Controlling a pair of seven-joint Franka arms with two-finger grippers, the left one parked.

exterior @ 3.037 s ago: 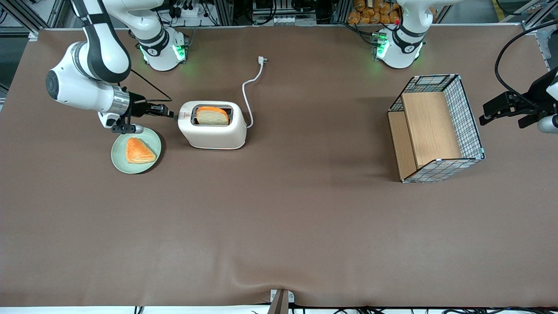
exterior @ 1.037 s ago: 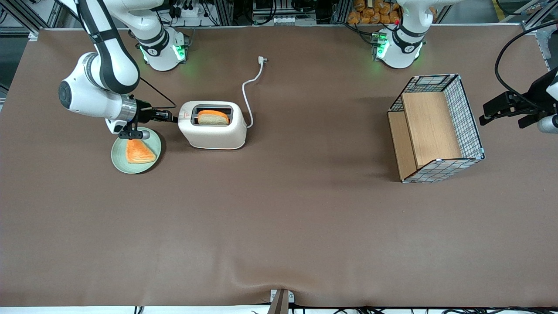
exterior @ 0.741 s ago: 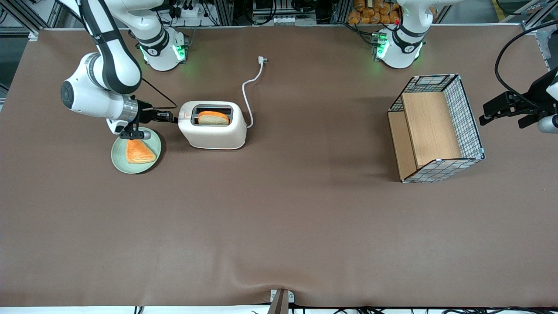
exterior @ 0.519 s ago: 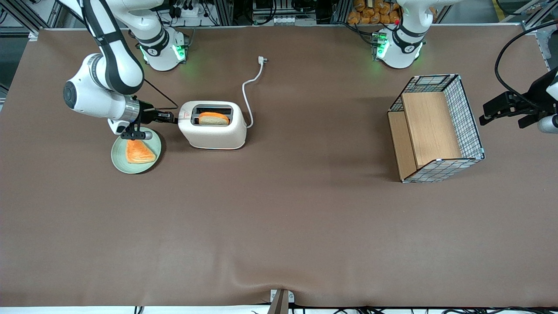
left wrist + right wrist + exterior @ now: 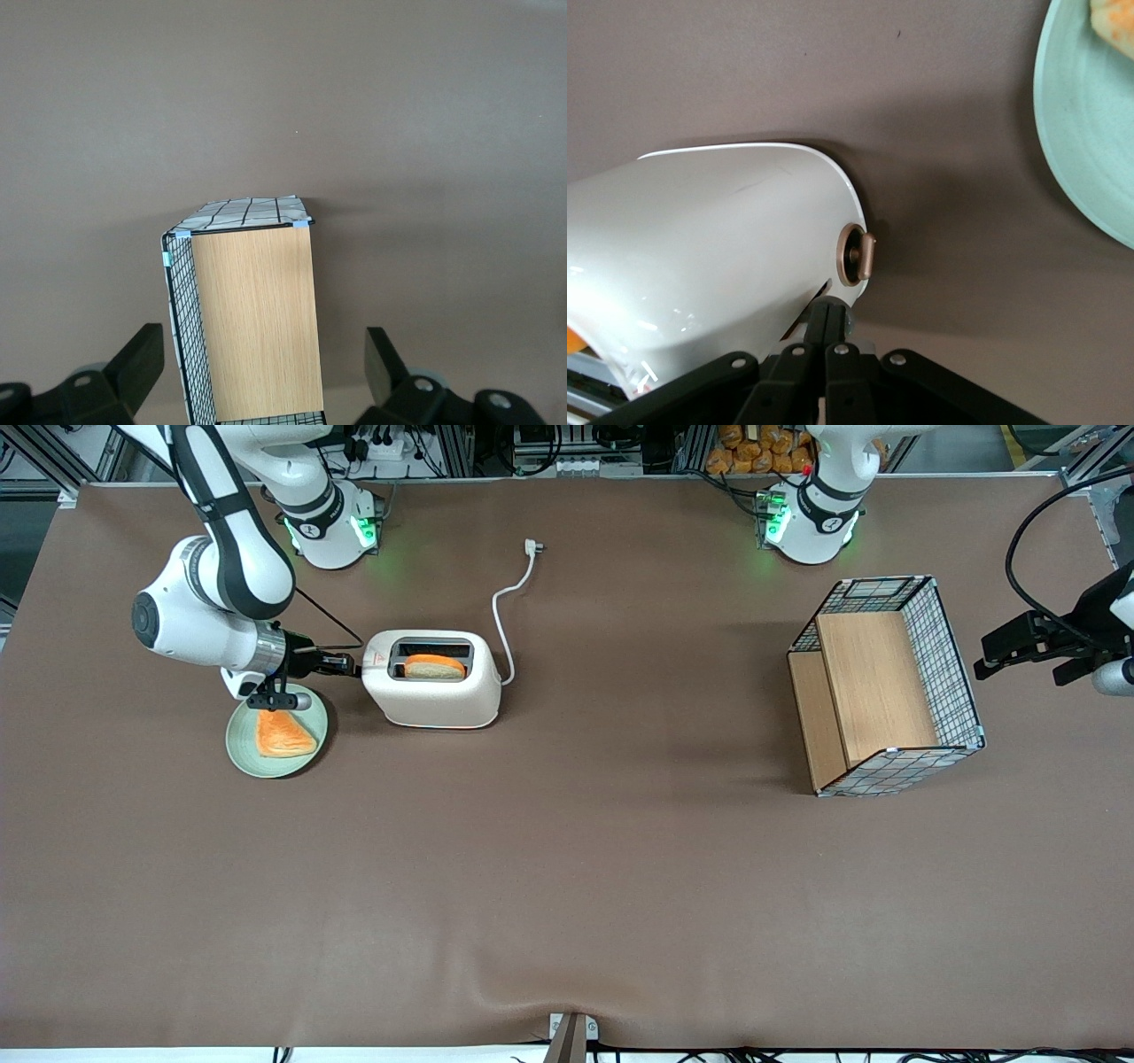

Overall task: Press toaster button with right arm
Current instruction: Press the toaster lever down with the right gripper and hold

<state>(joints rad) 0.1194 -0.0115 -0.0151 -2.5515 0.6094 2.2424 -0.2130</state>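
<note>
The cream-white toaster (image 5: 434,695) stands on the table with a slice of bread (image 5: 434,666) low in its slot and a red mark (image 5: 371,660) on top. The right arm (image 5: 213,615) reaches sideways to the toaster's narrow end by that mark. My gripper (image 5: 353,664) is shut, its tips against that end. In the right wrist view the shut gripper (image 5: 827,320) presses on the grey toaster button (image 5: 848,320), which peeks out beside the fingertips, on the toaster (image 5: 709,239). A brown round knob (image 5: 858,257) sits on the same end.
A green plate (image 5: 241,748) with an orange pastry (image 5: 283,732) lies under the wrist, nearer the front camera than the gripper; its rim shows in the wrist view (image 5: 1081,133). The white cord (image 5: 505,615) trails away from the toaster. A wire basket (image 5: 886,682) stands toward the parked arm's end.
The right arm has moved lower with the gripper at the narrow end. The bread has sunk deeper into the slot.
</note>
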